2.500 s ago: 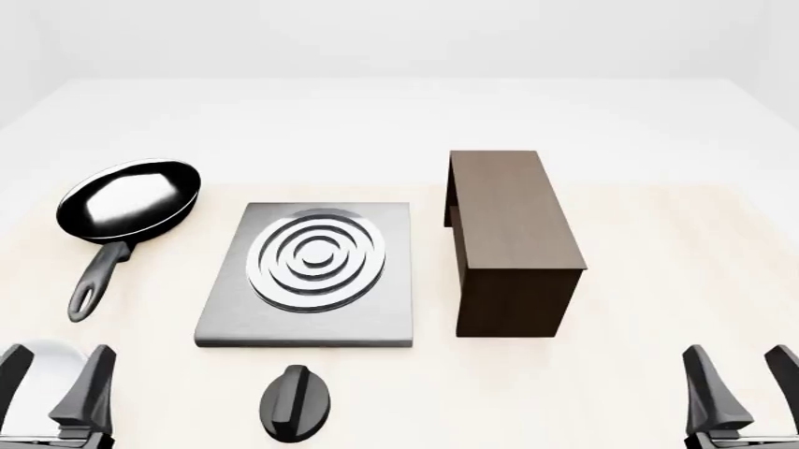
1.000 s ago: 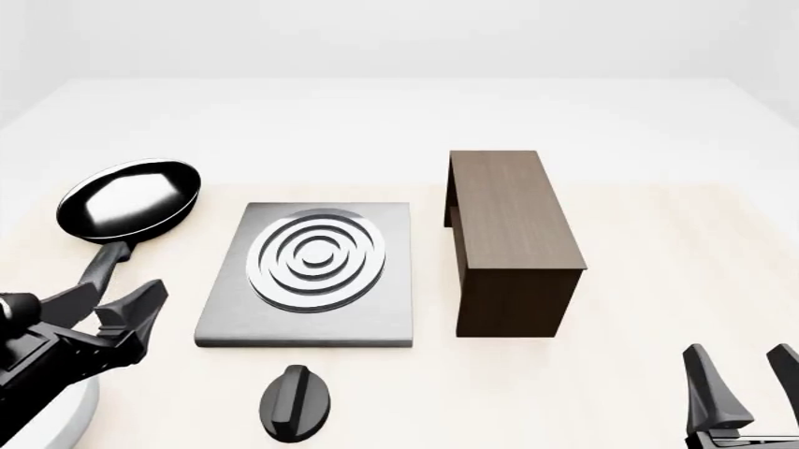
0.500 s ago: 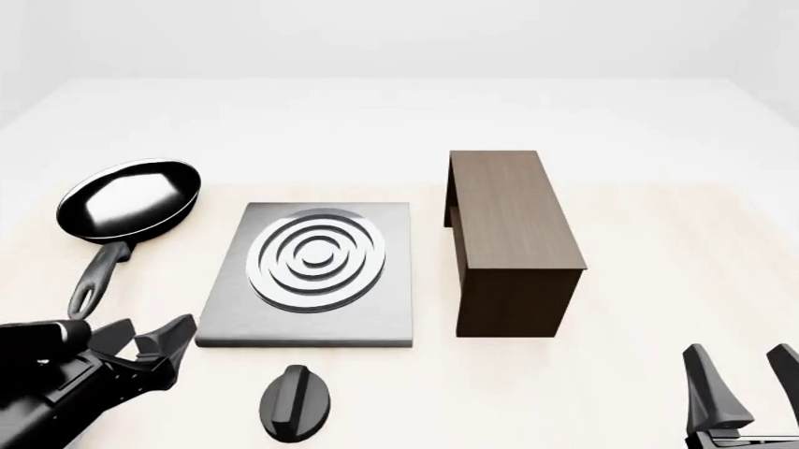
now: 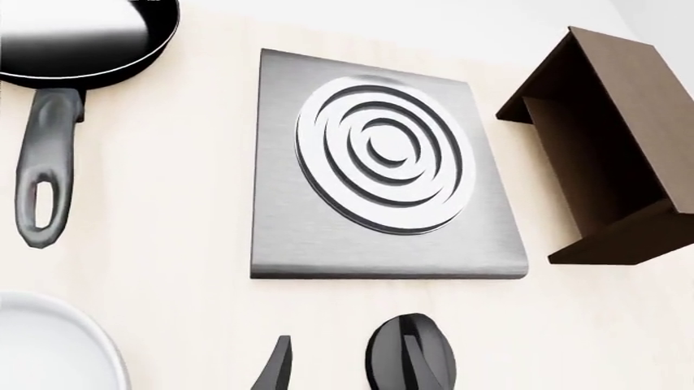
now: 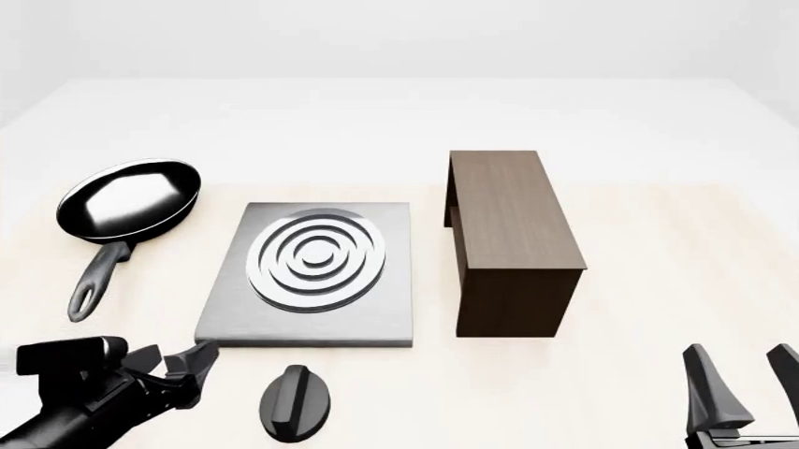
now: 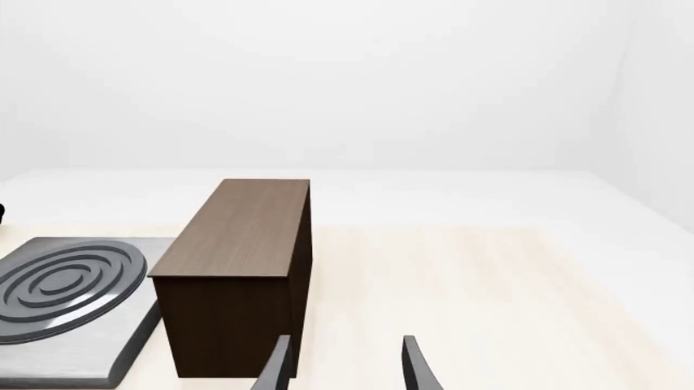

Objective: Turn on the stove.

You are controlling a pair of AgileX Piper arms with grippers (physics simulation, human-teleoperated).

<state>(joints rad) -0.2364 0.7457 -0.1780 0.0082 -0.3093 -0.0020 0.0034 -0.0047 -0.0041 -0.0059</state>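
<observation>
The stove (image 5: 374,309) is a flat grey slab with silver rings, lying mid-table; its black knob (image 5: 297,402) with a raised bar sits on the table just in front of it. My left gripper (image 5: 175,362) is open, low at the front left, a short way left of the knob and not touching it. In the left wrist view the stove (image 4: 288,244) fills the middle, the knob (image 4: 410,359) is at the edge, and both fingers show, one left of the knob and one over it. My right gripper (image 5: 743,393) stands open at the front right, far from the stove.
A black frying pan (image 5: 129,199) lies left of the stove, handle toward me. A tall dark brown wooden box (image 5: 512,234) stands right of the stove, also seen as box (image 6: 239,268). A white round dish (image 4: 44,349) sits at the front left.
My left arm has swung right and down from the pan handle's side toward the knob. The right arm, stove and knob have not moved.
</observation>
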